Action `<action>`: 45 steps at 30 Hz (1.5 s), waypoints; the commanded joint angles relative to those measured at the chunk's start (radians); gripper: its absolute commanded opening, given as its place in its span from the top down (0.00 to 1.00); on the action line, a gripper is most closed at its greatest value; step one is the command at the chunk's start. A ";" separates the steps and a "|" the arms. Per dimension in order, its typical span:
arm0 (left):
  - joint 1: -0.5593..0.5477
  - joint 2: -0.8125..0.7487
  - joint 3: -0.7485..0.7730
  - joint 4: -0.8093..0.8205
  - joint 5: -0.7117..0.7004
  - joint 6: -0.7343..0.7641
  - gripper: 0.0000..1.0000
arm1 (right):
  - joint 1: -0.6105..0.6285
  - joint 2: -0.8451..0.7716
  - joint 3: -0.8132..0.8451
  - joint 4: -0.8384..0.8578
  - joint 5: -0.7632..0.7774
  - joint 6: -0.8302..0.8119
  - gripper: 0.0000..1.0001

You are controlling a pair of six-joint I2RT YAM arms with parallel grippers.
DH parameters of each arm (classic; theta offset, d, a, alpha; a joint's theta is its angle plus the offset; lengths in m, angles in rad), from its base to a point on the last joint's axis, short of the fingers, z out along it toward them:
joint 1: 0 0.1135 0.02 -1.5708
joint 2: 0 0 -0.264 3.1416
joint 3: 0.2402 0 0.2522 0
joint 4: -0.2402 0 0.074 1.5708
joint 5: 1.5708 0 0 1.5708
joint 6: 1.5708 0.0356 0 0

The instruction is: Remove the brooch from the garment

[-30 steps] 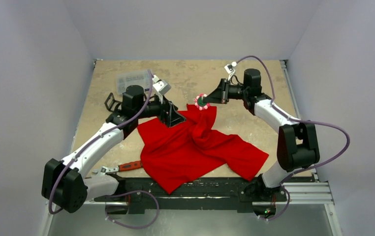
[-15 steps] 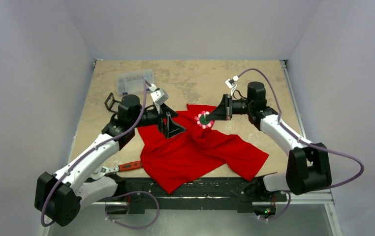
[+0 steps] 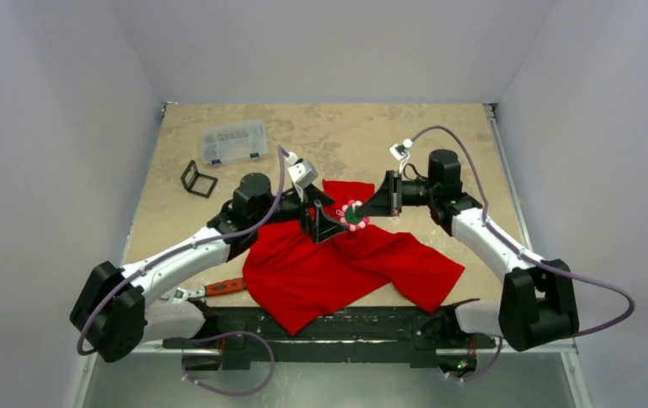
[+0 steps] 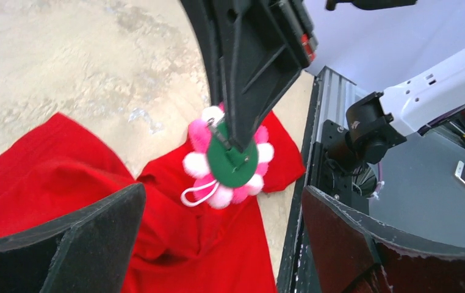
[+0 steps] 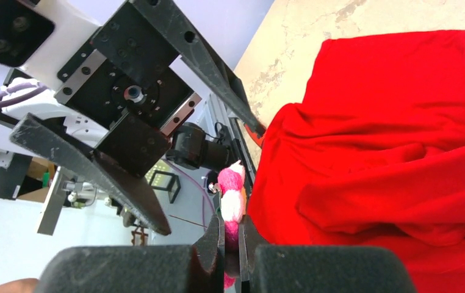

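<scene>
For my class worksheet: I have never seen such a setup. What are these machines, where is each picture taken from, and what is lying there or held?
Two robot arms work at a table. One picture looks down from above; the other two come from cameras on each wrist. On the table lie a red T-shirt, a wrench, a clear box and a black frame. The right gripper pinches a pink flower brooch; the left gripper is open beside it.
</scene>
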State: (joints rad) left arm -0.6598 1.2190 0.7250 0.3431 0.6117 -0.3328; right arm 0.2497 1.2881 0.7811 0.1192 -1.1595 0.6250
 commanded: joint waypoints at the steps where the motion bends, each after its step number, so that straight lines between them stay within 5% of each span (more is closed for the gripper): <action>1: -0.044 0.010 0.006 0.130 -0.022 -0.003 0.00 | 0.006 -0.029 0.042 -0.027 0.021 -0.045 1.00; 7: -0.064 0.060 0.060 0.131 -0.069 -0.049 0.00 | 0.024 -0.051 0.072 -0.110 0.051 -0.123 1.00; 12: -0.072 0.089 0.087 0.120 -0.115 -0.114 0.09 | 0.029 -0.074 0.072 -0.157 0.089 -0.160 1.00; 21: -0.072 0.115 0.080 0.145 -0.091 -0.228 0.47 | 0.030 -0.113 0.061 -0.182 0.111 -0.205 1.00; 25: -0.072 0.121 0.083 0.137 -0.101 -0.229 0.54 | 0.030 -0.129 0.058 -0.189 0.111 -0.213 1.00; 30: -0.072 0.113 0.068 0.166 -0.074 -0.228 0.52 | 0.031 -0.139 0.056 -0.212 0.120 -0.232 1.00; 41: -0.070 0.146 0.093 0.169 -0.091 -0.281 0.67 | 0.031 -0.171 0.055 -0.231 0.141 -0.268 1.00; 45: -0.072 0.131 0.078 0.181 -0.075 -0.270 0.49 | 0.031 -0.165 0.054 -0.236 0.149 -0.269 1.00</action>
State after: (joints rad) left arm -0.7288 1.3598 0.7818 0.4706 0.5217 -0.5957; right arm 0.2749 1.1412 0.8150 -0.1158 -1.0164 0.3763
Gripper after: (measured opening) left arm 0.444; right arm 0.039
